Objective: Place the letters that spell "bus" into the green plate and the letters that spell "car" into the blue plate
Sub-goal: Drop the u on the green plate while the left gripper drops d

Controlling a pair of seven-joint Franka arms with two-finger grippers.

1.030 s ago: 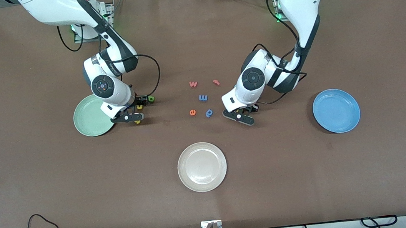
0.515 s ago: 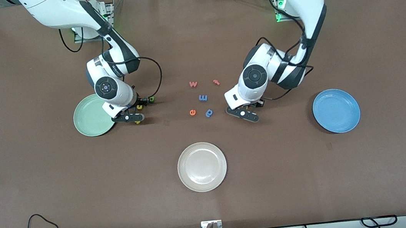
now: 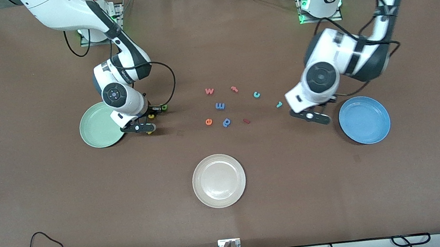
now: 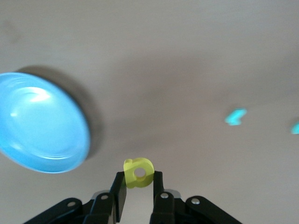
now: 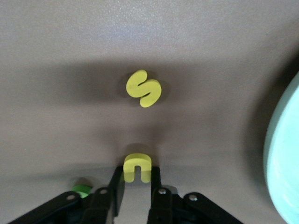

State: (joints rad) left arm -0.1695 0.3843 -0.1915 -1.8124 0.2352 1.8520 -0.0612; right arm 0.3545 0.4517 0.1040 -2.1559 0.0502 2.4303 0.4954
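My left gripper (image 4: 139,179) is shut on the yellow a (image 4: 138,172), up over the table just beside the blue plate (image 3: 364,119), on that plate's middle-of-table side. The teal c (image 3: 256,94) and teal r (image 3: 279,104) lie on the table between the loose letters and my left gripper (image 3: 315,117). My right gripper (image 5: 137,175) is low at the table beside the green plate (image 3: 96,128), closing on the yellow u (image 5: 137,168). The yellow s (image 5: 144,88) lies flat close by, and the green b (image 3: 164,107) sits next to the hand.
A white plate (image 3: 218,180) stands nearer to the front camera at mid-table. Loose letters lie in the middle: a pink w (image 3: 209,91), a red t (image 3: 234,89), a blue m (image 3: 220,106), an orange e (image 3: 209,121), a blue p (image 3: 226,122) and a small red piece (image 3: 246,121).
My left arm has swung from beside the loose letters toward the blue plate, uncovering the teal c and r. My right gripper has been closing on the yellow u without shifting.
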